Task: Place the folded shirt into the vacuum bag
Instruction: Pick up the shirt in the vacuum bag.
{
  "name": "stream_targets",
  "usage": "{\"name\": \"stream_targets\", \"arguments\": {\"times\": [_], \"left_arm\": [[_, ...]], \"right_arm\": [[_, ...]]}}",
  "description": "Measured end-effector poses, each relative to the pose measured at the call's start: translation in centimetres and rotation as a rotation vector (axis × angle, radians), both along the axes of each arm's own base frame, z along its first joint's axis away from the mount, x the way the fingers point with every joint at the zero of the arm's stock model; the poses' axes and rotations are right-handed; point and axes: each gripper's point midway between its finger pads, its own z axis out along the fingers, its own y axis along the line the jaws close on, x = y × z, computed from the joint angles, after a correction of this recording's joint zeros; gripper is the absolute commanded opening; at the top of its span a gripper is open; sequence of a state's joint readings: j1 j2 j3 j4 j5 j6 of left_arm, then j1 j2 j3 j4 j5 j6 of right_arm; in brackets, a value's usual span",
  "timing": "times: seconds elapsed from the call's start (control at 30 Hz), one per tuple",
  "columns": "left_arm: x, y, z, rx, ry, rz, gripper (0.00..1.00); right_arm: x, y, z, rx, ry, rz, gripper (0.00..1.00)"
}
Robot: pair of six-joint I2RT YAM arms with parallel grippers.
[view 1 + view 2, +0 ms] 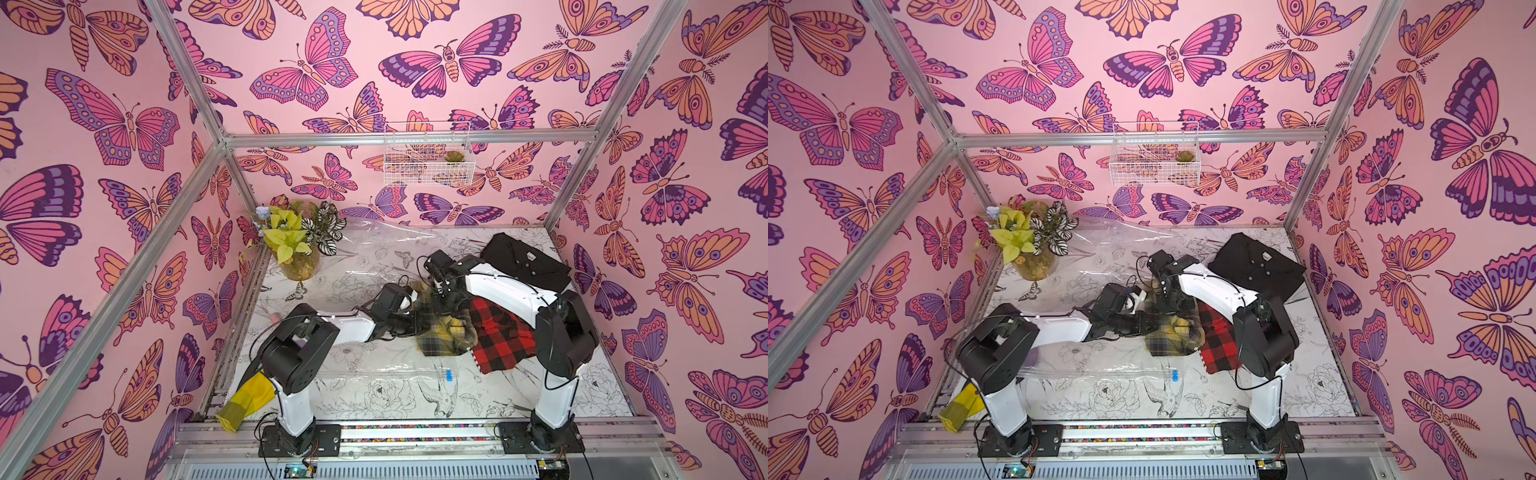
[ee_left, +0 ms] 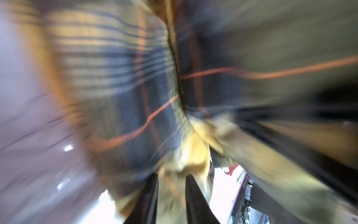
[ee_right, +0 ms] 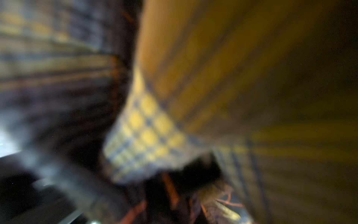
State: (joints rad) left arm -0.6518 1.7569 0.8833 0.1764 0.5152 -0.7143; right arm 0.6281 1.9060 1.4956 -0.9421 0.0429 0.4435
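Nearest the front rail, the vacuum bag point(image 1: 386, 368) lies flat and clear on the table, with its blue slider clip point(image 1: 448, 376) by the near edge. Just behind it, both arms meet over a bunched yellow plaid shirt point(image 1: 446, 336). The shirt sits on or against the plastic; whether any of it is inside, I cannot tell. The left gripper point(image 2: 171, 177) is opening at a fold of this shirt. The right gripper point(image 1: 444, 299) is closed, probably on the same cloth, though its wrist view is badly blurred. A red and black checked shirt point(image 1: 498, 332) touches the yellow one, and a black shirt point(image 1: 523, 262) lies farther back. This looks like a change of grip. Next, the pair must find the bag's mouth and slide the shirt in without unfolding it.
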Motion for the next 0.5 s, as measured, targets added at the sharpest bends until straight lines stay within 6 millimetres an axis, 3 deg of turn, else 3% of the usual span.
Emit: {"name": "stream_targets", "arguments": {"times": [0.1, 0.2, 0.33, 0.5], "left_arm": [[0.7, 2.3, 3.3, -0.004, -0.053, 0.04, 0.3], [1.3, 4.7, 5.8, 0.014, -0.114, 0.075, 0.3], [1.1, 7.1, 6.5, 0.072, -0.132, 0.1, 0.31], [0.7, 8.9, 5.3, 0.13, -0.102, 0.115, 0.31]], "right_arm": [[-0.3, 0.6, -0.7, 0.024, 0.03, 0.017, 0.67], [-1.0, 1.5, -0.9, 0.036, 0.05, 0.058, 0.96], [-2.5, 2.8, -2.1, 0.005, 0.077, 0.135, 0.99], [-3.3, 2.7, -5.0, -0.126, 0.098, 0.195, 0.99]]}}
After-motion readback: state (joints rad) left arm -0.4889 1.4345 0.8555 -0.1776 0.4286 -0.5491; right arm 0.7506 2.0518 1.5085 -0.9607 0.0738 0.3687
